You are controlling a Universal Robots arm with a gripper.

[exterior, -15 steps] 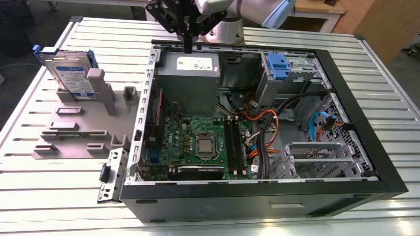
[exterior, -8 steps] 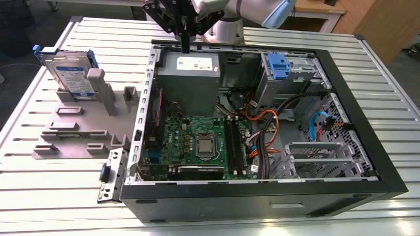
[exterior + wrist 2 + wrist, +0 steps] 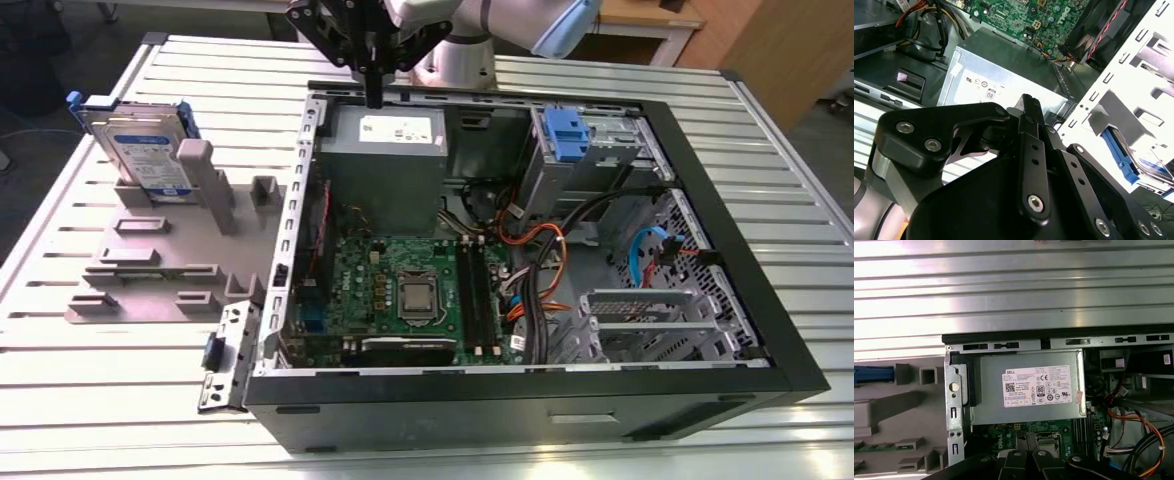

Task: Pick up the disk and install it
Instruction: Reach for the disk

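Black fingers (image 3: 375, 88), pressed together and empty, hang over the grey box (image 3: 387, 155), disk (image 3: 140, 148) well apart.

An open black metal computer case (image 3: 534, 384) is lying on its side on a ribbed silver metal table (image 3: 80, 410). Just beside it, on the exterior view's left, a flat grey plastic fixture (image 3: 147, 275) is resting on the table. The silver rectangular disk with blue side rails (image 3: 140, 150) is standing on edge at the fixture's far end. Inside the case, a grey metal box with a white sticker (image 3: 384, 160) is sitting at the far side, and a green circuit board (image 3: 400, 290) is lying nearer the camera. A tall blue plastic clip (image 3: 567, 135) is standing in a bay to the exterior view's right of the box. The black gripper (image 3: 375, 98) is hanging over the case's far wall, above the box.
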